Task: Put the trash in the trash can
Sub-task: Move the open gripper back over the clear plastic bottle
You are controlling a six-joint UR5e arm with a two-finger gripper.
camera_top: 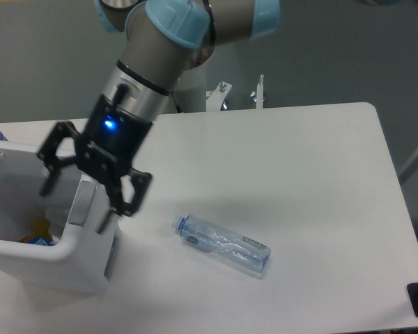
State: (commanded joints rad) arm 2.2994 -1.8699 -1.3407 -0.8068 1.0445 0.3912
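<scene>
The trash can (63,261) stands at the left edge of the worktop (292,174), with the gripper (76,202) above its right wall, one of the fingers (50,177) over the inside and the other toward the worktop side. The bottle (223,245) lies on its side on the worktop, to the right of the trash can and apart from it, near the front.
</scene>
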